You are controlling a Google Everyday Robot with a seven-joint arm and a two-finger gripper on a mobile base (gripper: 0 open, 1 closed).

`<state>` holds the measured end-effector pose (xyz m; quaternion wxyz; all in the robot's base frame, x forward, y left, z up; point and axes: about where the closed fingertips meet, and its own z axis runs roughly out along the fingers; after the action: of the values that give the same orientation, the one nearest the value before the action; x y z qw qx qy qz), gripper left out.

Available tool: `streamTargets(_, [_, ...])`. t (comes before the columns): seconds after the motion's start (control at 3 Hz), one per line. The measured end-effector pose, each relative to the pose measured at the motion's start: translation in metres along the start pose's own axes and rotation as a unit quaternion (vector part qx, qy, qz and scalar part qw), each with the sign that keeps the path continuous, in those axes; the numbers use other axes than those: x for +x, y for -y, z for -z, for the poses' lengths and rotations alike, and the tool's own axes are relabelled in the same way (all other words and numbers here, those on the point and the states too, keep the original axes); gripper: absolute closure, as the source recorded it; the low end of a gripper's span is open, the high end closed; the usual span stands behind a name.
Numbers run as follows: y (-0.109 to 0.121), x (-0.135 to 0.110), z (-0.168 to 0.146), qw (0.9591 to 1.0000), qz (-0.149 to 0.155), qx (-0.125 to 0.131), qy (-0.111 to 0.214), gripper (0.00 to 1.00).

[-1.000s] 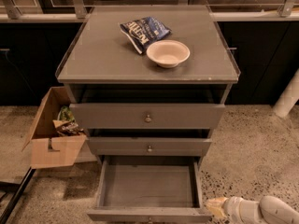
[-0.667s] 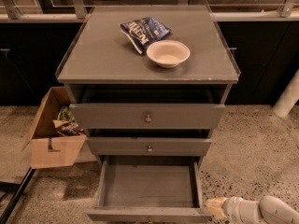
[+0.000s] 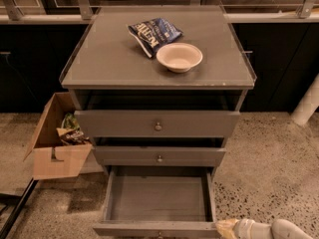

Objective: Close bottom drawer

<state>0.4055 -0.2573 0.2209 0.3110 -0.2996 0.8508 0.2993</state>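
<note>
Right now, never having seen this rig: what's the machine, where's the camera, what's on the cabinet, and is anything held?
There is one picture, from a single camera looking down at the front of a grey cabinet. Where that camera is mounted does not show. The machine is a robot with a right arm, and only the arm's end is in view, at the bottom right edge. Its gripper sits by the right front corner of the bottom drawer, which is pulled out and looks empty. On the cabinet top lie a blue chip bag and a pale bowl, side by side. A cardboard box stands on the floor to the left. No object shows in the gripper.
</note>
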Motion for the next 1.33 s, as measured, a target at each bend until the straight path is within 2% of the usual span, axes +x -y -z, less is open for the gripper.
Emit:
streamTargets(0.67, [-0.014, 0.033, -0.018, 0.9991, -0.04, -0.011, 0.005, 1.0])
streamTargets(1.33, [-0.021, 0.056, -0.031, 0.9977, -0.066, -0.018, -0.001, 1.0])
